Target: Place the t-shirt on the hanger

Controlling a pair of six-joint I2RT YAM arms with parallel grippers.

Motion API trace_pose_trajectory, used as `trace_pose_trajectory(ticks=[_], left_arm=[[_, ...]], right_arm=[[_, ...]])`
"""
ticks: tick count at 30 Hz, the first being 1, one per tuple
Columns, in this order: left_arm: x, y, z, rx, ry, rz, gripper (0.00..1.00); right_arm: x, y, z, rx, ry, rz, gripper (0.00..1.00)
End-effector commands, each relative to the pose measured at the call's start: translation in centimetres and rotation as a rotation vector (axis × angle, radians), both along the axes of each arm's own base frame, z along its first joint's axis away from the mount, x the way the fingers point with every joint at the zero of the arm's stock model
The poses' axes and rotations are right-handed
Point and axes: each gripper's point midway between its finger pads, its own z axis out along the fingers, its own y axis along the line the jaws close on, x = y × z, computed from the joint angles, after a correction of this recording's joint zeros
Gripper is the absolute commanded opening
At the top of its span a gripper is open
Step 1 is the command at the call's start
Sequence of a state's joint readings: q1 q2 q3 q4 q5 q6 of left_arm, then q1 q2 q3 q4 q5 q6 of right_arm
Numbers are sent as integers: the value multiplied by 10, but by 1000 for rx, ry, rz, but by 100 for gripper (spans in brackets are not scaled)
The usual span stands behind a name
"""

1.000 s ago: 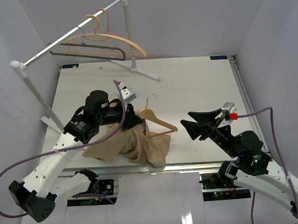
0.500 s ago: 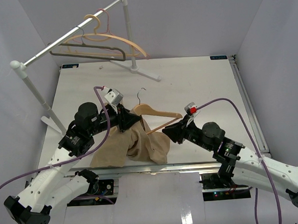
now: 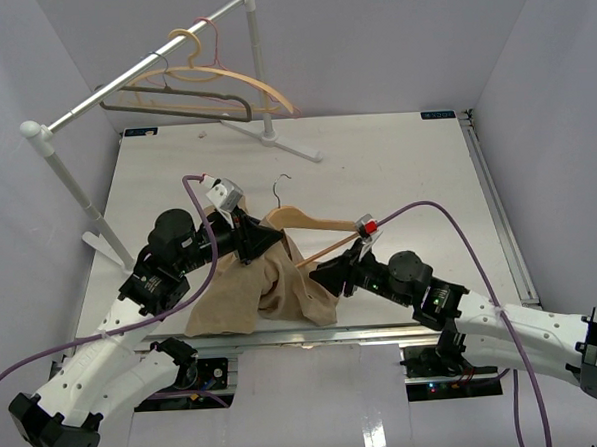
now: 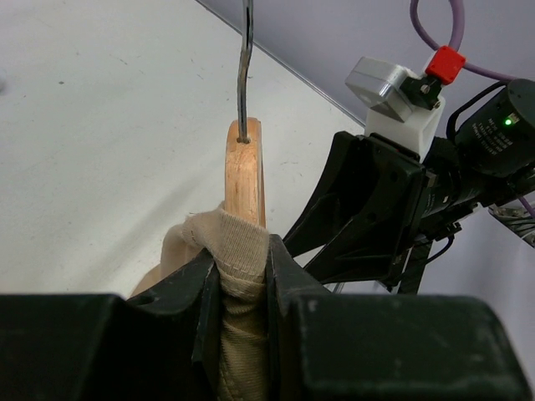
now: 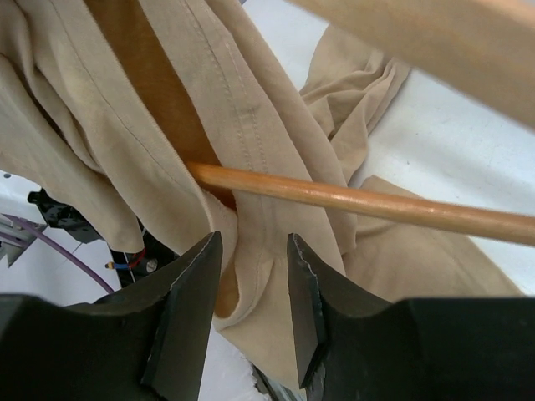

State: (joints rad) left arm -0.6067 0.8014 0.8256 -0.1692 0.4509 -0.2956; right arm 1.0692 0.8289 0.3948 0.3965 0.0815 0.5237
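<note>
Here, close to the near edge of the table (image 3: 406, 168), the left gripper (image 4: 242, 271) holds up the hanger (image 3: 318, 222) by its neck. Its fingers are pinched narrow on the ribbed collar of the tan t-shirt (image 3: 272, 290), which is bunched around the wood just below the wire hook (image 4: 243, 67); whether the pads bite the wood as well as the cloth cannot be told. The grip looks meant to keep collar and hanger together and the frame lifted off the surface, hook pointing to the far side, so that the cloth hangs free for the other arm. The shirt covers the hanger's left shoulder and drops in folds onto the table, while the right shoulder and the right end of the crossbar (image 5: 359, 202) stand bare. From the right, the right gripper (image 5: 251, 251) reaches in low under that crossbar, its fingers parted moderately wide and closed on nothing, with a seamed fold of the shirt lying between them. The placing suggests it is lining up to take that fold and draw it rightward over the bare shoulder. The task appears about halfway, one side dressed and one not. The risk, by the look of it, is catching the bar along with the cloth, or tugging the collar out of the left pinch. At the far left a rail (image 3: 140, 74) carries spare hangers (image 3: 206, 88), well apart from the work.
</note>
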Motion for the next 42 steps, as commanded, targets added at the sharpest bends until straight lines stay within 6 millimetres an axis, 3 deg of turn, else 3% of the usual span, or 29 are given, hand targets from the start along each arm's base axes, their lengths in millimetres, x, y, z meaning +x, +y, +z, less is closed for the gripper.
trace_pose_trajectory(ticks=[1,9,17,21,25,30,31,36,42], left_arm=[[-2,-2,23,-68,-54,-7,0],[-2,-3,20,-71,-54,-15,0],[-2,-5,15,-69,-53,-25,0],[-2,-5,16,-67,-60,-26,0],[-2,-5,18,-68,-64,-27,0],[-4,-5,23,-77,-67,-32,0],[-4,-5,25,-78,-71,-29,0],[-3,-2,26,-67,-74,-17,0],[-11,0,28,-38,-97,-49,0]], right_arm=[[-3,7,-2,60,7,12,44],[-8,17,-24,15,41,20,45],[-16,30,-25,23,43,49,46],[-17,33,-20,39,39,46,58],[-19,40,-30,-13,63,22,58],[-10,35,-53,-100,99,-69,40],[-8,33,-55,-106,108,-90,32],[6,6,-62,-145,100,-224,10],[21,-41,-53,-139,57,-394,8]])
